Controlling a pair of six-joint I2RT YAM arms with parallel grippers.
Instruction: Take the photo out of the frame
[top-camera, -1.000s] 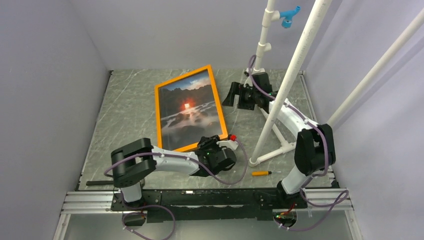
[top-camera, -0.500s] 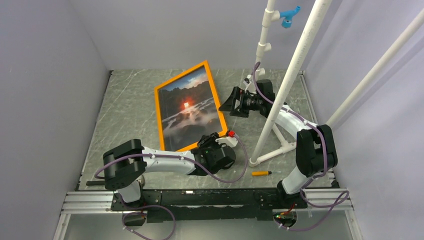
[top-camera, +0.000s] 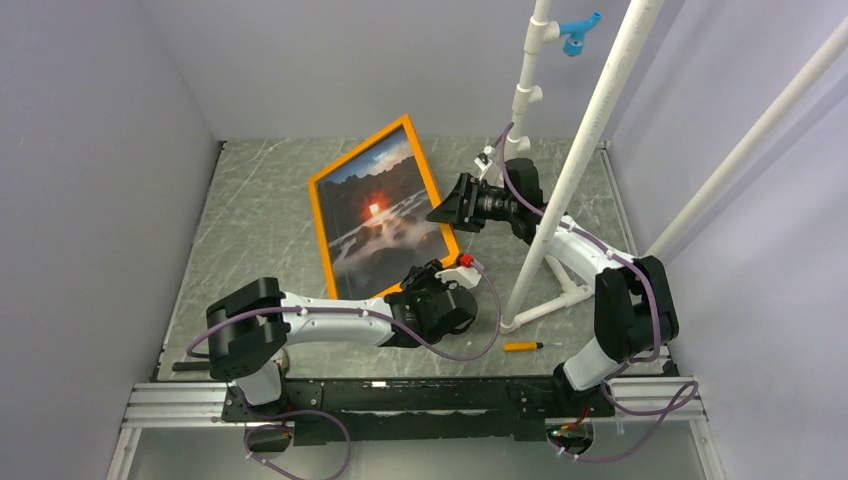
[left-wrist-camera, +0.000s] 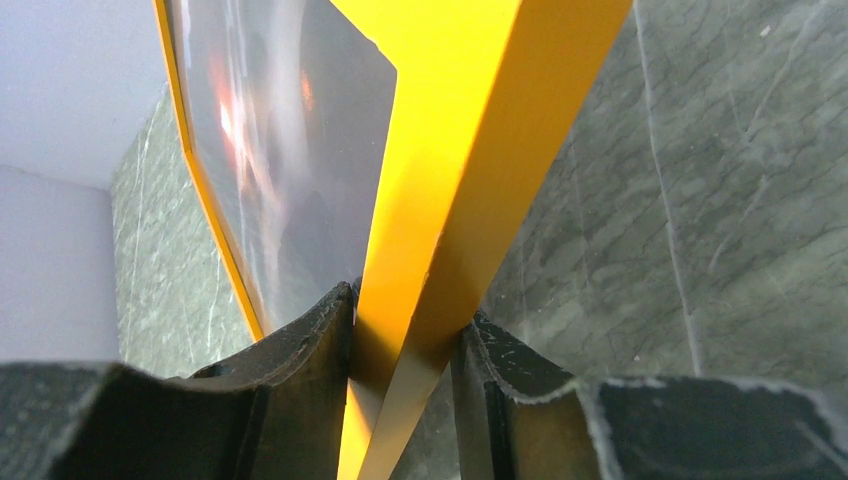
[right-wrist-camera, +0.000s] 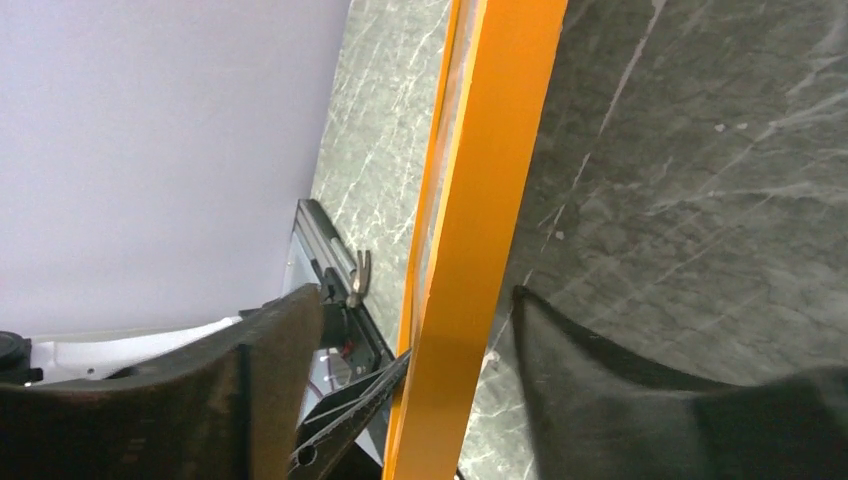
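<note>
The orange frame is tilted up off the table, with the photo of a red-orange sun inside it, face showing. My left gripper is shut on the frame's near right corner; in the left wrist view its jaws pinch the orange edge, with the photo to the left. My right gripper is open, its jaws on either side of the frame's right edge with gaps on both sides.
A white pipe stand rises just right of the frame, its foot on the table. A small orange-handled screwdriver lies near the front right. Grey walls close in the left, back and right sides.
The frame has been lifted and tilted, its near end raised by my left gripper. My right gripper has moved left from beside the pipe stand to straddle the frame's right edge.
</note>
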